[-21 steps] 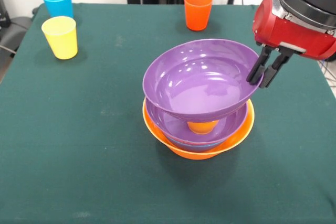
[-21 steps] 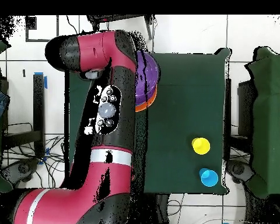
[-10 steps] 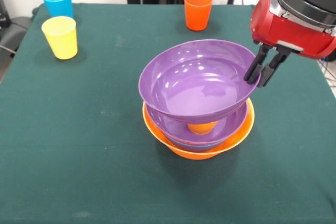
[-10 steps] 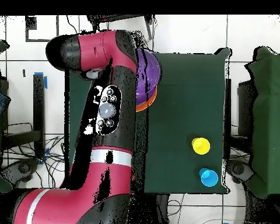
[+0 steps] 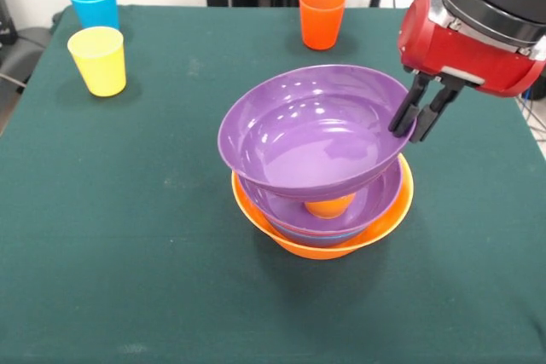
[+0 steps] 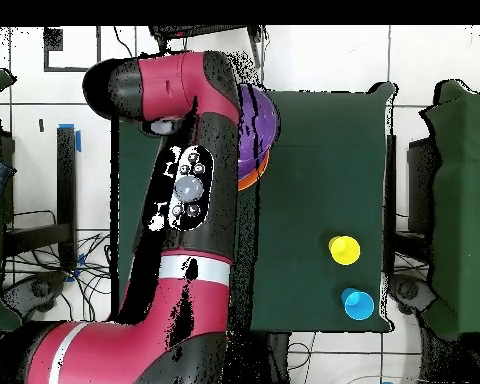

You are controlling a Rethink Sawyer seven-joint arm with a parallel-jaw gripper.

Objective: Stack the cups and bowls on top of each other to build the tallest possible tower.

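The gripper (image 5: pixel 413 118) pinches the right rim of the top purple bowl (image 5: pixel 311 130). Its two black fingers are closed tight on the rim, one inside the bowl and one outside. The bowl is tipped a little and is held just above the tower (image 5: pixel 322 210).

The tower sits near the middle of the green table (image 5: pixel 128 236). At the bottom is the big orange bowl (image 5: pixel 384 223). Inside it I can see a thin blue rim, and then the second purple bowl (image 5: pixel 371 198). A small orange cup (image 5: pixel 329 205) stands in that purple bowl, right under the held one.

Three more cups stand well apart from the tower. The light blue cup (image 5: pixel 94 2) is at the far left corner, and the yellow cup (image 5: pixel 98 60) is just beside it. The red-orange cup (image 5: pixel 322 16) stands alone at the far edge.

From above, the big red arm (image 6: pixel 189 190) covers most of the bowls.

I can see no words or labels on anything.
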